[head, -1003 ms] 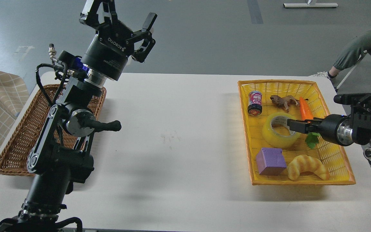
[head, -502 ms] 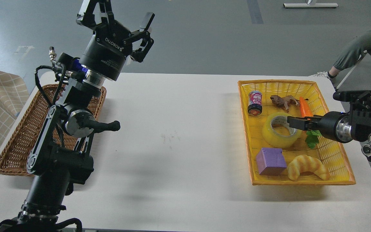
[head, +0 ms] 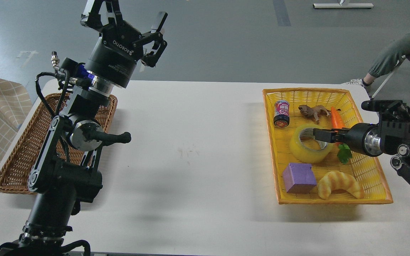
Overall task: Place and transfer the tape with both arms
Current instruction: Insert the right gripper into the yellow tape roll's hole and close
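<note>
The tape (head: 306, 151), a translucent yellow roll with a grey-white core, lies flat in the yellow basket (head: 376, 177) at the right. My right gripper (head: 318, 135) reaches in from the right, and its dark fingertips sit over the roll's right rim and hole. It is seen side-on, so I cannot tell whether its fingers straddle the rim. My left gripper (head: 126, 17) is raised high above the table's left back edge, open and empty.
The yellow basket also holds a small can (head: 282, 113), a toy animal (head: 313, 111), a carrot (head: 336, 120), a purple block (head: 299, 177) and a croissant toy (head: 339, 184). A brown wicker tray (head: 16, 160) lies at the left. A seated person (head: 397, 53) is at the far right.
My right gripper has moved slightly left over the tape's rim. My left arm has shifted a little to the left. The tape has not moved.
</note>
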Robot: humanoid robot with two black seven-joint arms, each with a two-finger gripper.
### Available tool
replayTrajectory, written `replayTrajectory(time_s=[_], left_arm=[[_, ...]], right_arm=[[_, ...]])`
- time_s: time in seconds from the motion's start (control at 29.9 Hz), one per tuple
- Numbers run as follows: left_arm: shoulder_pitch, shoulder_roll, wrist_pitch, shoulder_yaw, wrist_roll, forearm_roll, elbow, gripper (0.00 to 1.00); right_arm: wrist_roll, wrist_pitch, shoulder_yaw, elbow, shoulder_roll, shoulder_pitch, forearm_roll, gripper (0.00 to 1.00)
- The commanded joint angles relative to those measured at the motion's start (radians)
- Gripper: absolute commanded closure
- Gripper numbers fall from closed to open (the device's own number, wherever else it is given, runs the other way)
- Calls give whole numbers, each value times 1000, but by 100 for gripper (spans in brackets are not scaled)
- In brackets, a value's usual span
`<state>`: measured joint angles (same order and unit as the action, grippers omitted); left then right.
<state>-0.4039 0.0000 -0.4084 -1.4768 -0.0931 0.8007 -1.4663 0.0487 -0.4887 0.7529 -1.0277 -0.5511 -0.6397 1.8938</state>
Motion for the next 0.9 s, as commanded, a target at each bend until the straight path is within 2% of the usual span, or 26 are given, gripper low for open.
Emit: replayTrajectory(time_s=[0.0,0.87], left_arm=[[0,0,-1,-2,0,0,0,2],[-1,0,3,-5,1,0,0,2]], right_arm=[[-1,0,-1,-2,0,0,-1,1],[-4,2,-7,32,36,34,44,3]])
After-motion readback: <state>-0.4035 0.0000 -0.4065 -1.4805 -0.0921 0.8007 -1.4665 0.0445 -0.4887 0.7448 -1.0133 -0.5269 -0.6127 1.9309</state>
